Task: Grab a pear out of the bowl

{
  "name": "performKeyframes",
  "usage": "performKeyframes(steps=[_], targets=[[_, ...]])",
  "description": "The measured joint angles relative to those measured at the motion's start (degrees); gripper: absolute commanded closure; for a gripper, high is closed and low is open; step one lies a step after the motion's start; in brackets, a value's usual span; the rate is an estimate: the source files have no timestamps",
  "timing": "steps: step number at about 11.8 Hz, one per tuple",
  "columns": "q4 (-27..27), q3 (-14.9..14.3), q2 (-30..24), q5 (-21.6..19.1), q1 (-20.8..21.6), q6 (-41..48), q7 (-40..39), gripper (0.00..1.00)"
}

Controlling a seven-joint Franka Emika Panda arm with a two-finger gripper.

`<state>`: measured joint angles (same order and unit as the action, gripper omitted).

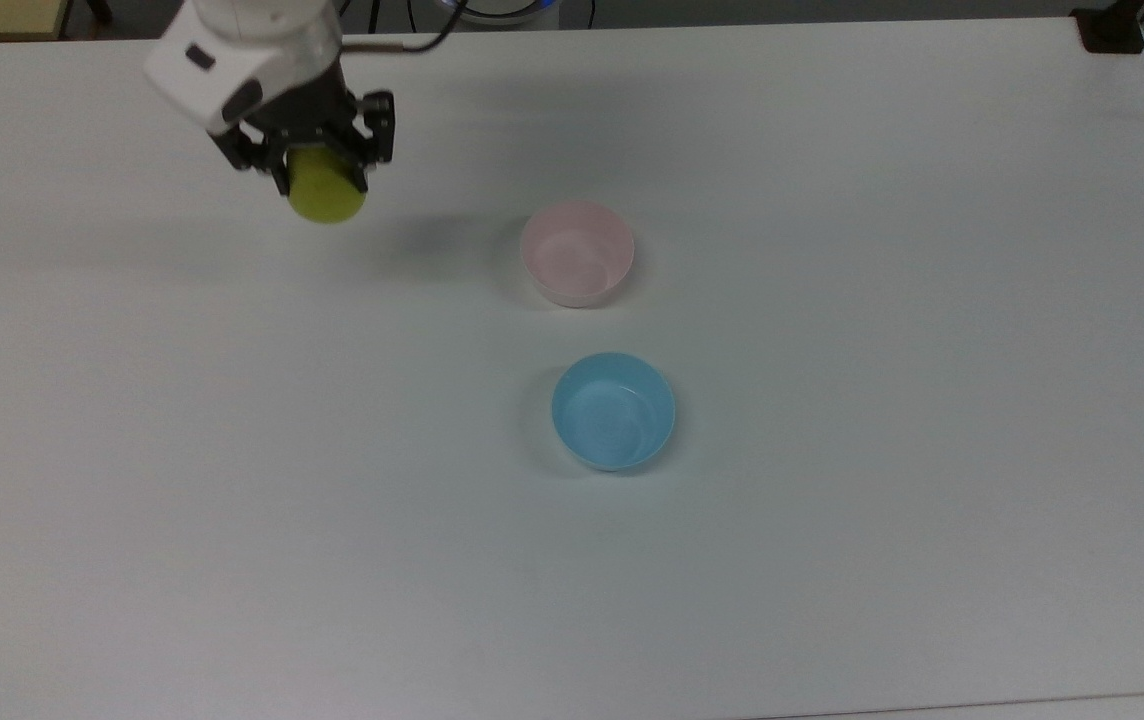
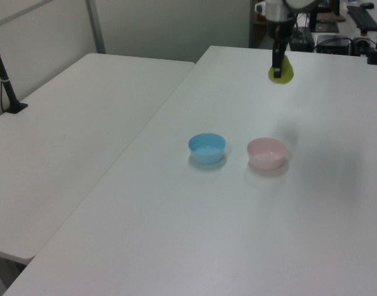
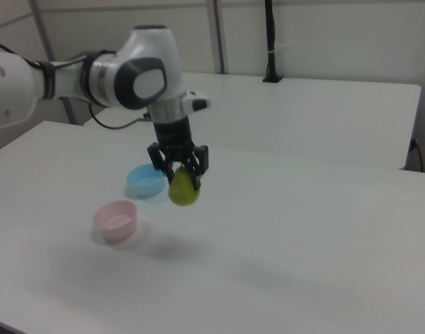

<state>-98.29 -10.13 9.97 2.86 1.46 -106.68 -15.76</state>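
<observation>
Two bowls sit on the white table (image 1: 832, 550): the pink bowl (image 1: 577, 252) at centre, a blue bowl (image 1: 613, 410) at its 6 o'clock in the top view. Gripper (image 1: 317, 175) fingers are clamped on the pear (image 1: 326, 197), held in the air well apart from the pink bowl, toward 10 o'clock. Its narrow top and stem are hidden between the fingers. Bare tabletop spreads wide around both bowls; the far edge lies near the gripper at 12 o'clock.
</observation>
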Motion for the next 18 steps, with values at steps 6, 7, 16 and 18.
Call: performKeyframes(steps=[6, 7, 16, 18], targets=[[-1.65, -0.07, 9.17, 0.00, -0.99, -9.90, 0.00, 0.60], [-1.66, -0.06, 10.58, 0.00, -1.00, -11.08, 0.00, 0.59], [-3.08, -0.10, 12.63, 0.00, -1.17, -11.33, 0.00, 0.00], [-2.33, -0.07, 11.27, 0.00, -1.08, -11.34, 1.98, 0.00]])
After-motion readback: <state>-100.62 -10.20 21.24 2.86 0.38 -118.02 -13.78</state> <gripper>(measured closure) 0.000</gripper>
